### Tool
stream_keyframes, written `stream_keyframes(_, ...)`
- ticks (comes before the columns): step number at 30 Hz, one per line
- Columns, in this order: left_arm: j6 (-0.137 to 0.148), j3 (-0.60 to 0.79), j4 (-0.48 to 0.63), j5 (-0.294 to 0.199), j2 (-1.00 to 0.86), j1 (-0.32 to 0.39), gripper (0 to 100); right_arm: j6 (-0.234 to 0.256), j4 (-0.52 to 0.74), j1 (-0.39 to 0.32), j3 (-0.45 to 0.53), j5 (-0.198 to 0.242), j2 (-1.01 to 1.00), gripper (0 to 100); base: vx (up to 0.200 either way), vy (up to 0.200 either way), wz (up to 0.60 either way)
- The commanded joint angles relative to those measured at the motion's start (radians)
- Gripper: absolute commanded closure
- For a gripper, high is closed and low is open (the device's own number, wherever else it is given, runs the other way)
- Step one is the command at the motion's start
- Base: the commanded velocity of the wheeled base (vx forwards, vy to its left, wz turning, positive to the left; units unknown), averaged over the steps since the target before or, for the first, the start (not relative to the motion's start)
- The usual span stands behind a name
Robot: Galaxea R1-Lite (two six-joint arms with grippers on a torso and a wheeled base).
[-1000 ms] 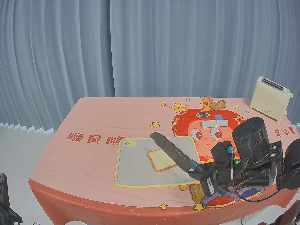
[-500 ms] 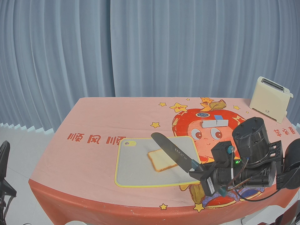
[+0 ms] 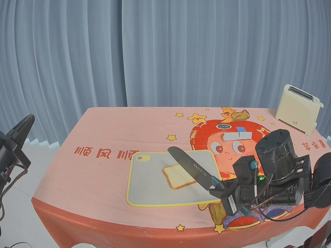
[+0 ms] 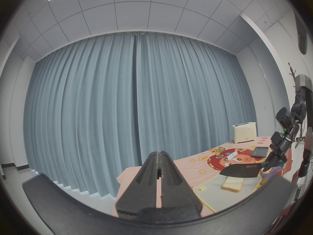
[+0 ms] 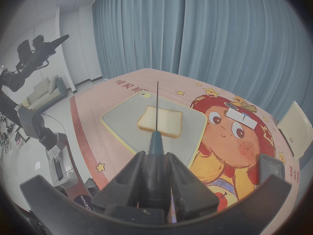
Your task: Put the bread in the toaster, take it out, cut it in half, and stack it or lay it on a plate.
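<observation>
A slice of bread (image 3: 179, 177) lies flat on the grey, yellow-rimmed cutting board (image 3: 148, 183). My right gripper (image 3: 220, 192) is shut on the handle of a dark knife (image 3: 191, 166), at the board's right edge. The blade slants up and left above the bread, not touching it. In the right wrist view the knife (image 5: 156, 105) is seen edge-on over the middle of the bread (image 5: 160, 120). The cream toaster (image 3: 298, 109) stands at the table's far right corner. My left gripper (image 4: 159, 160) is shut and holds nothing, raised off the table's left side (image 3: 21, 130).
Two white blocks with a blue piece (image 3: 237, 135) lie on the tablecloth behind the board. A small dark tray (image 5: 271, 167) sits on the table near my right arm. The tablecloth left of the board is bare.
My left arm has risen into view at the left edge of the head view. The right gripper and knife have barely shifted; the bread has not moved.
</observation>
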Motion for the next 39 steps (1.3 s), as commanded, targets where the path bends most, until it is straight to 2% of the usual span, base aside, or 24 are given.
stream_keyframes(1,0.016,-0.067,-0.145,-0.005,0.293,-0.010,100,0.000,0.003,-0.001,0.001,-0.001,0.008,100,0.000,0.000,0.00)
stream_keyframes(4,0.016,-0.139,-0.150,-0.005,0.345,-0.010,100,0.000,0.003,-0.001,0.001,-0.001,0.008,100,0.000,0.000,0.00)
stream_keyframes(5,0.016,-0.234,-0.147,-0.006,0.403,-0.010,100,-0.002,0.004,-0.001,0.003,0.001,0.008,100,0.000,0.000,0.00)
stream_keyframes(9,0.016,-0.366,-0.133,-0.017,0.489,-0.007,100,-0.002,0.004,-0.001,0.003,0.001,0.009,100,0.000,0.000,0.00)
stream_keyframes(14,0.018,-0.478,-0.030,-0.020,0.578,-0.018,100,-0.002,0.006,0.002,0.003,0.001,0.009,100,0.000,0.000,0.00)
stream_keyframes(20,0.018,-0.645,0.039,-0.023,0.683,-0.131,100,-0.002,0.004,0.000,0.001,0.001,0.026,100,0.000,0.000,0.00)
stream_keyframes(23,0.022,-0.713,0.119,-0.022,0.713,-0.210,100,0.000,-0.002,-0.001,0.001,0.001,0.040,100,0.000,0.000,0.00)
stream_keyframes(26,0.047,-0.720,0.145,-0.019,0.735,-0.315,100,-0.002,-0.004,-0.001,0.001,0.001,0.045,100,0.000,0.000,0.00)
stream_keyframes(29,0.053,-0.728,0.151,-0.016,0.753,-0.400,100,-0.002,-0.004,-0.001,0.001,0.001,0.045,100,0.000,0.000,0.00)
stream_keyframes(31,0.054,-0.733,0.156,-0.016,0.755,-0.421,100,-0.002,-0.004,-0.001,0.001,0.001,0.043,100,0.000,0.000,0.00)
stream_keyframes(34,0.116,-0.756,0.246,-0.016,0.749,-0.464,100,0.000,-0.004,-0.001,0.001,0.001,0.045,100,0.000,0.000,0.00)
stream_keyframes(35,0.116,-0.756,0.246,-0.016,0.749,-0.464,100,0.000,-0.004,-0.001,0.001,0.001,0.045,100,0.000,0.000,0.00)
stream_keyframes(36,0.163,-0.779,0.320,-0.014,0.741,-0.487,100,-0.002,-0.004,-0.001,0.001,0.001,0.045,100,0.000,0.000,0.00)
stream_keyframes(38,0.189,-0.806,0.366,-0.006,0.739,-0.506,100,-0.002,-0.005,-0.001,0.000,0.001,0.045,100,0.000,0.000,0.00)
stream_keyframes(39,0.189,-0.806,0.366,-0.006,0.739,-0.506,100,-0.002,-0.005,-0.001,0.000,0.001,0.045,100,0.000,0.000,0.00)
